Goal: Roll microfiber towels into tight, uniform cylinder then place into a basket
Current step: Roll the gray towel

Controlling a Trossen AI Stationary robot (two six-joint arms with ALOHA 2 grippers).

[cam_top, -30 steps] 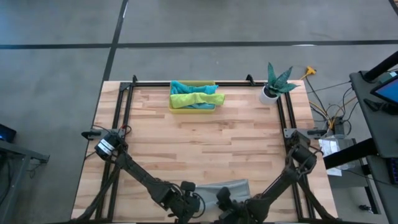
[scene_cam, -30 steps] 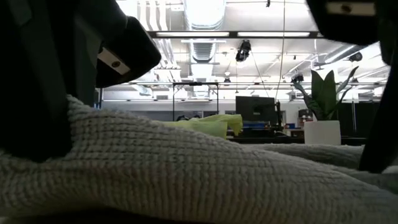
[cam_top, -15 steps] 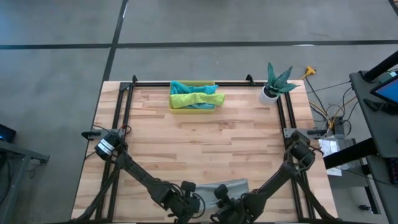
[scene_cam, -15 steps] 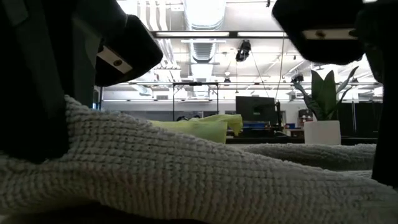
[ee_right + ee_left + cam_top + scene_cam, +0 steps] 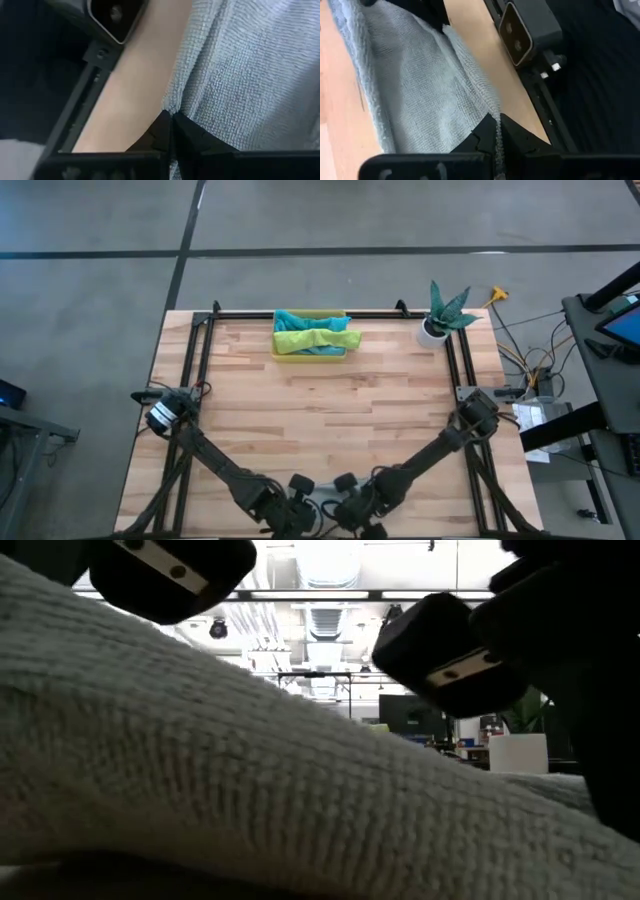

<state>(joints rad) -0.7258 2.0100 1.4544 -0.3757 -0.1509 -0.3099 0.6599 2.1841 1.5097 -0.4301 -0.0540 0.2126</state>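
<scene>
Both arms down at the near edge of the wooden table (image 5: 330, 415), side by side in the middle. Left gripper (image 5: 496, 145) pinched shut on the edge of the grey towel (image 5: 415, 95), fingertips together with a thin strip of cloth squeezed between them. Same deal with the right gripper (image 5: 171, 131): fingers closed on the hem of that grey towel, cloth fanning out past the tips over bare wood. From overhead, barely any grey showing, just a pale sliver between the two gripper heads, left gripper around (image 5: 290, 510) and right gripper around (image 5: 352, 505), close together. From table level, grey towel (image 5: 250, 790) filling most of the frame, sloping up high on one side and down toward the other, looks lifted off the surface there, with dark gripper bodies sitting above it. Far side of the table: yellow basket (image 5: 310, 354) up against the back rail, with the lime green towel (image 5: 315, 339) lying across the top and the teal towel (image 5: 296, 319) bunched underneath and behind it. Can't make out a light blue one for sure in there. White pot with a green plant (image 5: 442, 313) near the back right corner, well apart from the basket.
</scene>
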